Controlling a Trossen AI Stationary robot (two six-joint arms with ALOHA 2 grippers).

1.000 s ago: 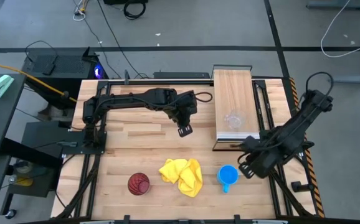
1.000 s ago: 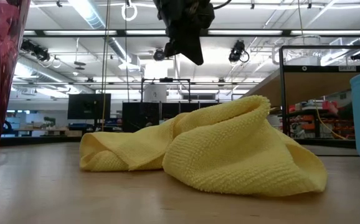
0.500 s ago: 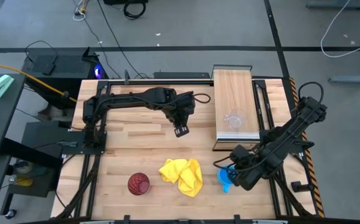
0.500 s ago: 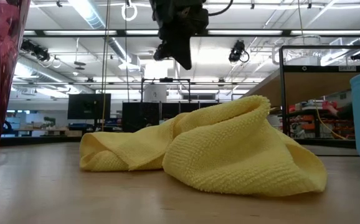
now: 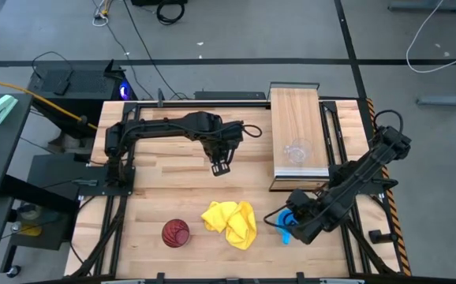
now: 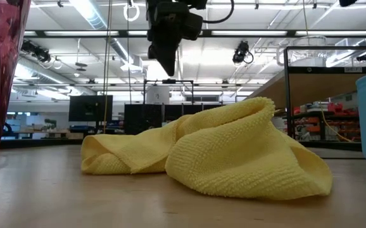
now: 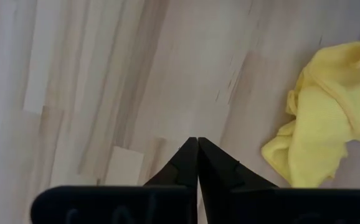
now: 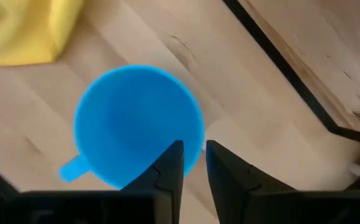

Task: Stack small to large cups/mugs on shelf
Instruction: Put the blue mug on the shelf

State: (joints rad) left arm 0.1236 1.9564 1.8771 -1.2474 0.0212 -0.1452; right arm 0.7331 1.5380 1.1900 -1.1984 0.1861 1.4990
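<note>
The bright blue mug (image 8: 136, 124) stands upright on the tabletop at the near right, its handle (image 8: 73, 168) on the side away from the shelf. My right gripper (image 8: 194, 149) hangs open over it, pointing down. One finger is over the mug's inside and the other outside its rim. The small clear cup (image 5: 297, 150) stands on the light-wood shelf (image 5: 297, 110). At the near left the dark red tumbler (image 5: 175, 233) stands on the table. My left gripper (image 7: 197, 142) is shut, holds nothing and points down above the bare table's middle. My right gripper stands astride the mug's rim (image 8: 200, 140) on the side toward the table's right edge, coming from above. Whether its fingers touch the rim, I cannot tell.
A crumpled yellow cloth (image 5: 230, 222) lies on the tabletop between the tumbler and the mug. The shelf's black frame (image 8: 279, 74) runs close beside the mug. Bare wood spreads under my left gripper.
My right gripper has come down and toward the table's left edge, from beside the blue mug to over its rim. My left gripper has tipped to point more steeply down, and its tips have swung toward the table's left edge.
</note>
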